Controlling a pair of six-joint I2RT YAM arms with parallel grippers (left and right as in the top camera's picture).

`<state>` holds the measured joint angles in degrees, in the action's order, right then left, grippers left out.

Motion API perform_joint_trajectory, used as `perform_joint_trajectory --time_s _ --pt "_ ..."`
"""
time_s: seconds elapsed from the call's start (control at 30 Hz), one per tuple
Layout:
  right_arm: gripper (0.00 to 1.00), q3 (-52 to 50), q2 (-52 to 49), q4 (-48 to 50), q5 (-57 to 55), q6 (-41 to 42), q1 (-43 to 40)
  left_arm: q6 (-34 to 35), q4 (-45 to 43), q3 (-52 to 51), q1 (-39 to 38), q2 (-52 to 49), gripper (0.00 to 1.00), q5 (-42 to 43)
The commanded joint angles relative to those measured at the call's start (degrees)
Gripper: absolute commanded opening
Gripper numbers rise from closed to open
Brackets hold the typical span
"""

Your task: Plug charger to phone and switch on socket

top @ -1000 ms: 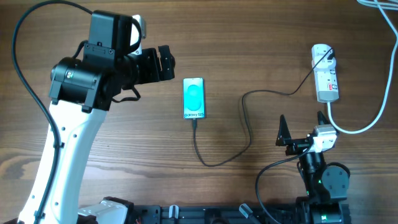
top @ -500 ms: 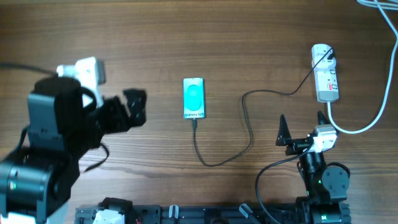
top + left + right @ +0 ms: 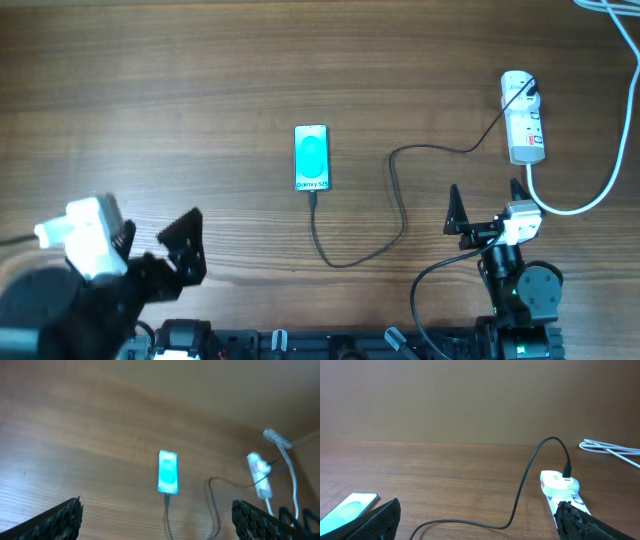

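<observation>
The phone lies flat mid-table, its teal screen lit, and shows in the left wrist view and at the lower left of the right wrist view. The black charger cable runs from the phone's near edge in a loop to the white socket at the right, where its plug sits; the cable also shows in the right wrist view. The connector tip touches the phone's near edge. My left gripper is open and empty at the front left. My right gripper is open and empty near the socket.
A thick white lead curves from the socket's near end out to the right edge and up to the far right corner. The bases of both arms stand along the front edge.
My left arm has pulled back from beside the phone toward the front left corner, its gripper staying open. The right arm, phone, cable and socket have not moved.
</observation>
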<state>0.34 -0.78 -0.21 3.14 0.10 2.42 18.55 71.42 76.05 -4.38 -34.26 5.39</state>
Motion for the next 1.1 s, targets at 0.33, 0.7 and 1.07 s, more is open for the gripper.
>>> perform_joint_trajectory --time_s 0.33,0.7,1.07 --pt "1.00 -0.07 0.57 0.24 -0.52 -0.07 -0.24 -6.38 -25.29 -26.60 1.68 13.16 1.00 8.55" --pt "1.00 -0.07 0.57 0.24 -0.55 -0.04 -0.24 -6.38 -48.39 -48.83 2.12 24.61 1.00 9.86" --pt "1.00 -0.07 0.57 0.24 -0.52 -0.04 -0.24 -6.34 -65.42 -63.21 5.68 33.79 1.00 9.77"
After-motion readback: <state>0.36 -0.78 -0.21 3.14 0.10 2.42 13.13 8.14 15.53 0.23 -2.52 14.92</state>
